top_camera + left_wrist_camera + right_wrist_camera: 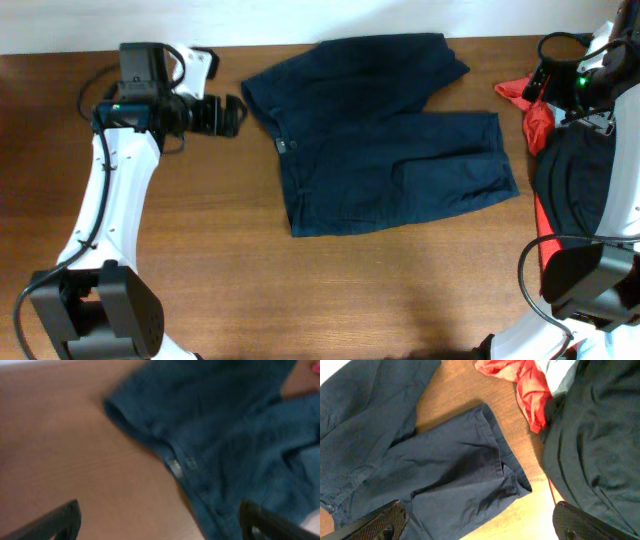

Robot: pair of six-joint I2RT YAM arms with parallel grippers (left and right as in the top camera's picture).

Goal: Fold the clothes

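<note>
The shorts (pixel 380 130) lie flat between the left gripper (pixel 237 115), beside the waistband (pixel 283 148), and the right gripper (pixel 480 527), above a leg hem (pixel 496 442), both spread empty; a shallow pinch may catch one layer only.
</note>
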